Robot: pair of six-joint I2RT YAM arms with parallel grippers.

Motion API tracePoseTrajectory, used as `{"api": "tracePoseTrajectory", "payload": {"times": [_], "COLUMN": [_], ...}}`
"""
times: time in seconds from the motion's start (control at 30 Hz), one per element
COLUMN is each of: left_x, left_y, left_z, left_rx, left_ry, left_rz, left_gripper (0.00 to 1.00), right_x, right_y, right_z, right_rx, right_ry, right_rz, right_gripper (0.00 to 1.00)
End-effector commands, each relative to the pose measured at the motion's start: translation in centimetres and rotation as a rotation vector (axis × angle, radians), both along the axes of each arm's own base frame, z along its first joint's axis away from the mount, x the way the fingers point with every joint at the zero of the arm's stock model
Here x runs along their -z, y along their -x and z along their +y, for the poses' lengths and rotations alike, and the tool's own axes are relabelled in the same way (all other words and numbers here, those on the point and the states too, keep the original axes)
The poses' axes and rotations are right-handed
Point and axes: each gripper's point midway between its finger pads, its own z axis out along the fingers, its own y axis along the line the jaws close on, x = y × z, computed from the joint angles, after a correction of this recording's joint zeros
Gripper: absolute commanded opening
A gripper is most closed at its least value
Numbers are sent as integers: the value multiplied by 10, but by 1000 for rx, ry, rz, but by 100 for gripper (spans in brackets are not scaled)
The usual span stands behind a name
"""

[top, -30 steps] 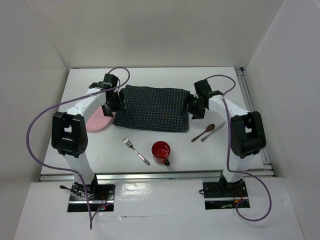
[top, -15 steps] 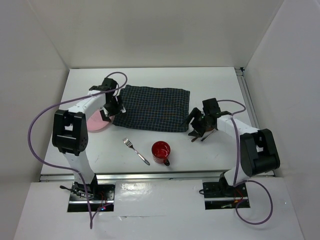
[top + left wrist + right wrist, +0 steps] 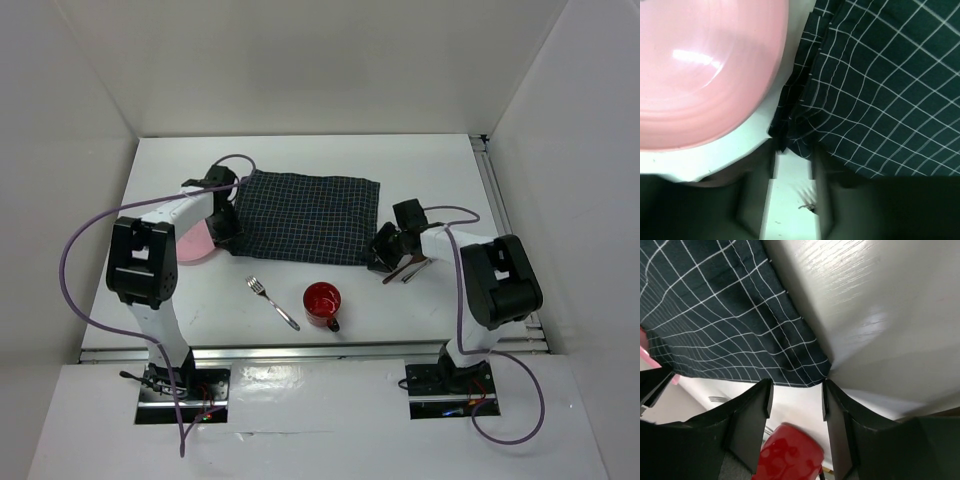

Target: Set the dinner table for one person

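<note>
Left end effector, fingers apart and empty, at the near-left corner of the checked placemat, beside the pink plate. Right end effector, likewise apart, at the near-right corner.

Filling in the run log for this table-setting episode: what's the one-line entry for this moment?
left gripper: open at placemat near-left corner | right gripper: open at near-right corner | plate, fork, mug: off placemat

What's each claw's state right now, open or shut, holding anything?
Left claw: open, empty, tips at a corner of the placemat.
Right claw: open, empty, another placemat corner at its tips.
</note>
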Motion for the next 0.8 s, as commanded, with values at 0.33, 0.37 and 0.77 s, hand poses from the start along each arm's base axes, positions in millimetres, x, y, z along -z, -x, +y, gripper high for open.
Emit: {"api": "tracePoseTrajectory", "payload": {"times": [0.33, 0.37, 0.77], "left_x": [-7, -14, -29], "left_y": [-8, -12, 33], "left_z": [-1, 0, -5], "left_rx": [-4, -6, -103], "left_ry": [1, -5, 96], "left_rz": [-15, -37, -155], "left_gripper": [0, 0, 0], "right_x": [-11, -18, -22], "right_y": [-55, -59, -3], "right_z": [-7, -10, -26], "right_rx": [51, 46, 26], "right_ry": [188, 208, 272], "right_rz": [-79, -100, -104], "right_gripper": [0, 0, 0]}}
